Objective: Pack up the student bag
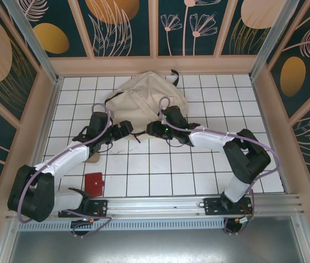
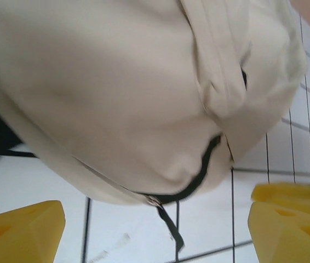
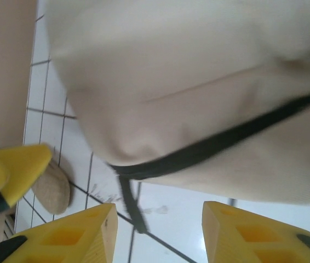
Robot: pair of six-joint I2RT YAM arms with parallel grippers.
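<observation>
Top external view shows the student bag [image 1: 144,101] lying on the white-tiled bench [image 1: 199,164], toward the far wall and about midway across. Both arms reach in to its near edge, the left jaws just beside the bag's near-left part and the right jaws just beside its near-middle, the two close together. Left wrist view has the left jaws wide apart, a yellow finger [image 2: 23,230] at either side, with bare tile and a dangling black zipper pull [image 2: 168,224] between them; they grip nothing. Right wrist view has the right jaws parted too, their yellow fingers [image 3: 78,235] off the fabric and the bag's black zipper line [image 3: 215,145] just above. A small red flat item [image 1: 94,184] lies near the left arm, well apart from the bag.
</observation>
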